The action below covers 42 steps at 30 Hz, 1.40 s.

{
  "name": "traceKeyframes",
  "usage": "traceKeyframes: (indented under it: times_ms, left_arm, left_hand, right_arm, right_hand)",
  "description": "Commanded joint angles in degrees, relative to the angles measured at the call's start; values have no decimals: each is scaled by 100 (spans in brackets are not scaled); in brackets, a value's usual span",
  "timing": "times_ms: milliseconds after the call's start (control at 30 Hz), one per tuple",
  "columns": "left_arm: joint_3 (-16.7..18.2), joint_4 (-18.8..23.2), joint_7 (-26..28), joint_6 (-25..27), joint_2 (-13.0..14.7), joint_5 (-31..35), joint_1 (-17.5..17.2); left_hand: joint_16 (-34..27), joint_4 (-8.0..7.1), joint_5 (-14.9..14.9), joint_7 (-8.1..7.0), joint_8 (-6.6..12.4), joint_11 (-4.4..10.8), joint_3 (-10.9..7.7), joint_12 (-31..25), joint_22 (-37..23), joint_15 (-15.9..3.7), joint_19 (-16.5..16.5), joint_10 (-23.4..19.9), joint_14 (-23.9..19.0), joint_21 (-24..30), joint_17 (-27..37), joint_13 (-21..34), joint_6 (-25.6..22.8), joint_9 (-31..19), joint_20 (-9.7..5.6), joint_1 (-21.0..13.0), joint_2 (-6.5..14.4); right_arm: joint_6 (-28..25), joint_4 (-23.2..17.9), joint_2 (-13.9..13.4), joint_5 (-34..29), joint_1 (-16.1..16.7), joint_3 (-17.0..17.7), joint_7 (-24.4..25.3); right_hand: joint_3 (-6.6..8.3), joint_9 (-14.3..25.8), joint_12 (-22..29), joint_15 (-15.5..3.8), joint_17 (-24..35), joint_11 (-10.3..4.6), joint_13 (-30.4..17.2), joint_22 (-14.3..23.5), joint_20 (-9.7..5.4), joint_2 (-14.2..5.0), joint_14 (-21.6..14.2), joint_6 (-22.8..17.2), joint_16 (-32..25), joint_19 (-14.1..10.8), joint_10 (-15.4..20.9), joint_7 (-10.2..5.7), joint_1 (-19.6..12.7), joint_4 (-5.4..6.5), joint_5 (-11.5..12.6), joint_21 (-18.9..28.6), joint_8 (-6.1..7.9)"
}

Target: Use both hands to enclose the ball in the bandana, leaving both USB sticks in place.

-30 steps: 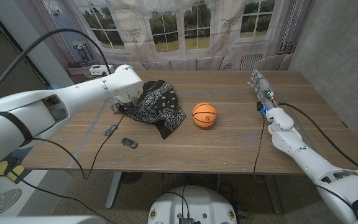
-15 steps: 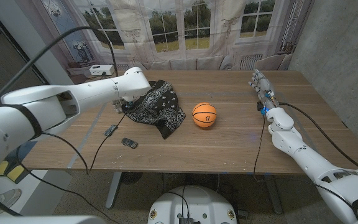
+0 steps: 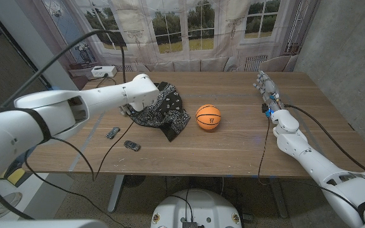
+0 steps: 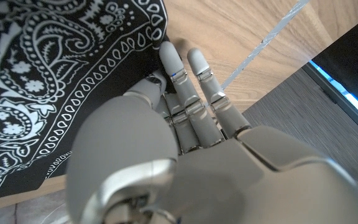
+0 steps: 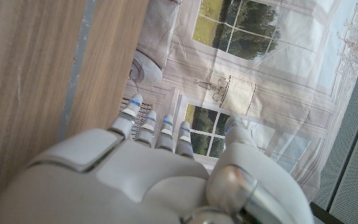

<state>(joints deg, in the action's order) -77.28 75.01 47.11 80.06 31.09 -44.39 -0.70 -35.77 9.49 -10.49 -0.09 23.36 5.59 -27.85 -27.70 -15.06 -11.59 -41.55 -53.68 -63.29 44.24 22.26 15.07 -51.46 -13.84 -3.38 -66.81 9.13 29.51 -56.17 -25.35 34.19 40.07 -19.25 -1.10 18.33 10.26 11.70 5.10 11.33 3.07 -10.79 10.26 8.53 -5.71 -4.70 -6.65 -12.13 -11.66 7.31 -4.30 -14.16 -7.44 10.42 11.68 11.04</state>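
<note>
Two USB sticks point(image 3: 112, 133) at 7 o'clock of bandana point(image 3: 161, 109) | left hand point(image 3: 132, 106) pinches its edge | right hand point(image 3: 266, 87) holds nothing, fingers straight | risk: dragged cloth sweeps sticks

The bandana point(image 3: 163, 109) is laid on the table point(image 3: 233, 142), left of the ball point(image 3: 208, 118). The left hand point(image 3: 133, 104) is placed at the bandana's left edge. Two USB sticks point(image 3: 112, 133) point(image 3: 132, 145) are found nearer the front edge. The right hand point(image 3: 265, 85) is kept far right.
</note>
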Motion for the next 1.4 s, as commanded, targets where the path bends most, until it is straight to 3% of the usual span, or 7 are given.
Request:
traceKeyframes:
  times_ms: [33, 300, 600, 900, 1067, 1400]
  left_arm:
    - [2012, 887, 1689, -105, -194, 2347, -1608]
    - [2512, 1414, 1666, -754, -310, 3953, -2169]
    - [2753, 1596, 1199, -1213, -433, 4838, -2309]
    - [2957, 2048, 496, -1395, -335, 5365, -2176]
    - [2860, 2205, 75, -1289, -307, 5669, -1906]
    - [2715, 2080, -395, -1508, -471, 6231, -1440]
  left_hand:
    - [-99, -11, 45, 51, 48, 118, 70, -341, -47, -167, -34, -141, -73, 161, 174, 705, 69, -122, -16, -106, 41]
    - [-138, -81, 27, 51, 151, 142, 140, -559, -119, -152, 102, -71, -27, 406, 467, 1137, 181, -397, -18, -159, 101]
    - [-190, -121, -1, 73, 345, 153, 180, -770, -174, -146, 139, -53, -65, 683, 747, 1555, 148, -686, -45, -196, 108]
    - [-179, -141, -12, 69, 452, 160, 185, -862, -196, -144, 225, -11, -23, 858, 918, 1820, 198, -879, -47, -210, 102]
    - [-179, -151, -15, 63, 484, 166, 183, -898, -206, -139, 293, 11, -6, 939, 1005, 1945, 273, -971, -28, -217, 109]
    - [-197, -165, -5, 77, 583, 170, 175, -995, -219, -143, 339, -30, -9, 1114, 1165, 2171, 276, -1128, -38, -225, 108]
  right_arm:
    - [68, -14, 15, 19, -5, 17, -14]
    - [130, -53, 8, 42, 40, 48, -17]
    - [181, -111, 1, 85, 101, 94, -16]
    - [255, -102, 8, 150, 121, 140, -83]
    - [317, -147, -9, 186, 180, 187, -86]
    - [379, -273, -68, 215, 287, 258, -70]
  right_hand:
    - [29, 27, -7, -8, 8, -19, -32, 27, 13, 15, -41, -70, -19, -35, 29, 1, 21, 24, 23, 36, -4]
    - [32, 27, -8, -7, 6, -9, -32, 27, 15, 16, -44, -73, -15, -37, 34, 4, 22, 22, 24, 35, -4]
    - [33, 27, -12, -13, 6, -15, -32, 27, 15, 16, -49, -73, -12, -37, 34, 7, 28, 23, 25, 35, -6]
    - [36, 27, -13, -14, 5, -11, -33, 27, 13, 11, -48, -81, -8, -38, 41, 7, 28, 22, 27, 35, -4]
    - [36, 27, -8, -14, 5, -17, -33, 27, 14, 13, -52, -83, -7, -39, 56, 6, 30, 22, 27, 35, -4]
    - [45, 28, -11, -19, 1, -6, -34, 28, 10, 6, -70, -177, -7, -49, 61, 38, 18, 14, 29, 38, 29]
